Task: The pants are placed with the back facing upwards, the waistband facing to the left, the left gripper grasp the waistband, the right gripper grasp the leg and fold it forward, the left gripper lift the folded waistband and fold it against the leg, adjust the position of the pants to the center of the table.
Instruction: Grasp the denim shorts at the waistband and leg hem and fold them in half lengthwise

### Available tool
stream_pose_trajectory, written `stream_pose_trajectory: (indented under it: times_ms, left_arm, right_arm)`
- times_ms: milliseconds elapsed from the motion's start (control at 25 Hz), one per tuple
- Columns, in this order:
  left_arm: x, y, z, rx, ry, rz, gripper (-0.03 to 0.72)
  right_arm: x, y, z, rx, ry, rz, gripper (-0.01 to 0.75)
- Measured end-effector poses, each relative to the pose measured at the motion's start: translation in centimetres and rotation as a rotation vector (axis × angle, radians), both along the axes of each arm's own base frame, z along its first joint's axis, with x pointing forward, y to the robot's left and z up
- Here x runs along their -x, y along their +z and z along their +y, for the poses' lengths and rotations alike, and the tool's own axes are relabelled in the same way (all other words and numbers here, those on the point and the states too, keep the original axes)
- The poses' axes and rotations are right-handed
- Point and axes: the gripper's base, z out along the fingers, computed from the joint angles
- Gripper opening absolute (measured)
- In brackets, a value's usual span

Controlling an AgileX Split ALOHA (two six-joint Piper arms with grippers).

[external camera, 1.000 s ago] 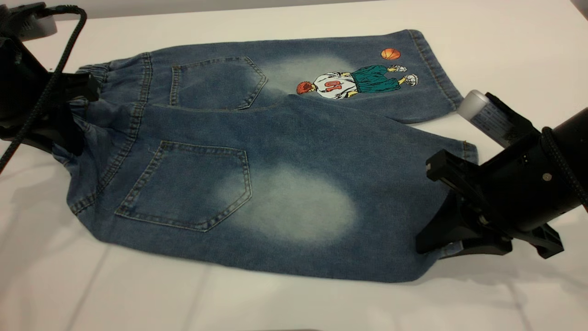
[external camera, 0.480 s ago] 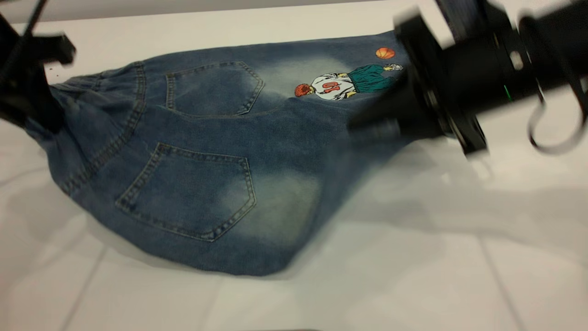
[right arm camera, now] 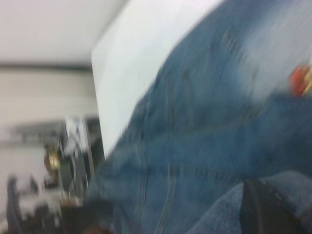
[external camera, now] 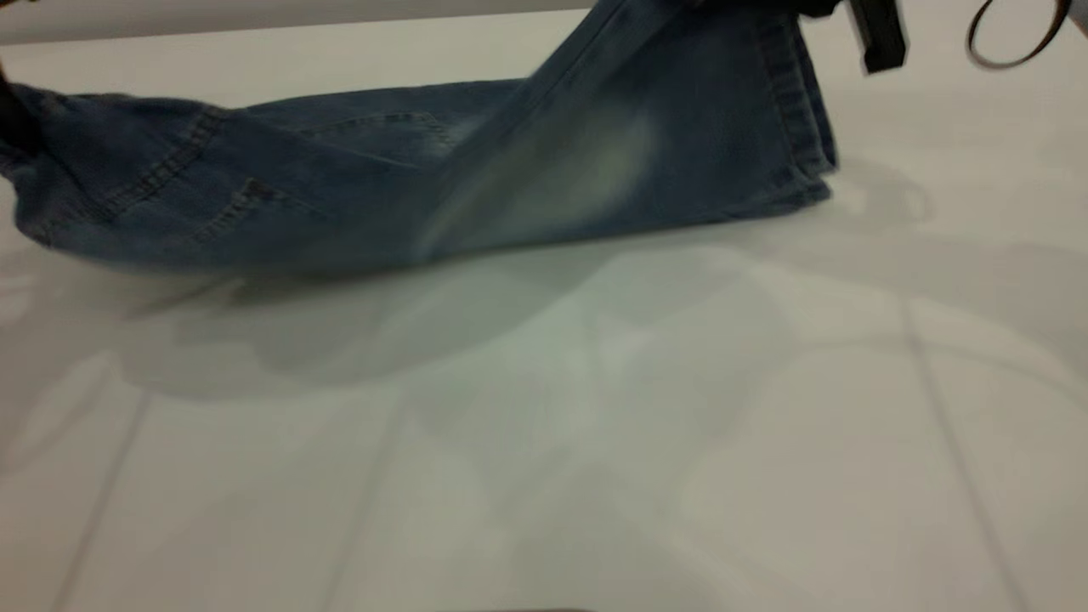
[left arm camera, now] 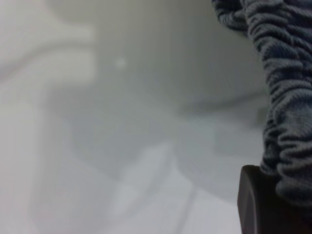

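Midway through the first fold: carrying the leg point(external camera: 629, 144) forward over the rest of the pants point(external camera: 255, 195).

Along the far edge of the counter point(external camera: 544, 442), running from its left edge toward the far right corner. Waist end bunched and raised slightly near the left edge; hem end hoisted well clear of the surface near the far edge, pale faded patch facing the near side, cloth sloping down between the two ends.

At the left edge, only a dark sliver of the left gripper point(external camera: 10, 119) in the exterior view. From its wrist view, one dark finger pressed against the ruched waistband point(left arm camera: 282, 97), so by the look of it fingers closed on that band, holding it off the counter.

At the far right, mostly out of sight above the hem, the right gripper point(external camera: 875, 34). Judging by the hem hanging straight up to it and denim lying against a dark finger in its wrist view, fingers clamped on the leg's hem.

Next, probably: swinging both held ends over toward the far edge together and laying the near half flat on the other leg, hems and side seams lined up, before letting go. Worth watching for slack in the middle sagging and bunching beneath the fold. Waistband-to-leg fold and centring not yet begun.
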Motion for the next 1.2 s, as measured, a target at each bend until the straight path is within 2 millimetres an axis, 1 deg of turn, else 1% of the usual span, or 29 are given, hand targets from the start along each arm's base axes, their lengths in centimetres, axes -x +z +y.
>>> stream_pose_trajectory:
  times_ms: [40,120,280,360,560,720,840,1000,1080,1200]
  left_arm:
    - [-0.2,-0.3,0.4,0.020,0.031,-0.002,0.087]
    - [-0.7,-1.1,0.7,0.060,0.068,-0.005,0.087]
    - [-2.4,-3.1,0.4,0.146,0.109,0.009,0.087]
    - [-3.6,-4.1,0.3,0.193,0.135,0.004,0.087]
    - [-6.5,-5.2,0.1,0.282,0.185,-0.044,0.087]
    - [-8.2,-5.5,0.2,0.327,0.252,-0.093,0.087]
    - [-9.0,-6.1,0.4,0.362,0.330,-0.125,0.087]
    - [-9.6,-7.8,0.7,0.390,0.431,-0.137,0.087]
    - [-9.8,-8.5,0.9,0.392,0.476,-0.146,0.087]
    - [-10.1,-9.1,1.3,0.388,0.542,-0.175,0.088]
  right_arm:
    - [-0.5,-0.2,-0.5,0.000,-0.027,0.011,0.023]
    - [-1.3,-1.4,-1.0,-0.006,-0.060,0.053,0.023]
    - [-2.3,-3.6,-1.0,-0.034,-0.093,0.138,0.024]
    - [-3.1,-4.1,-1.0,-0.041,-0.113,0.154,0.024]
    - [-5.1,-5.1,-1.3,-0.041,-0.183,0.184,0.024]
    - [-6.9,-6.1,-1.3,-0.086,-0.227,0.226,0.024]
    - [-8.0,-7.4,-1.4,-0.134,-0.281,0.292,0.025]
    - [-9.2,-9.4,-1.4,-0.206,-0.359,0.396,0.025]
    - [-9.7,-9.9,-1.5,-0.220,-0.383,0.414,0.025]
    - [-10.1,-10.2,-1.7,-0.228,-0.436,0.442,0.025]
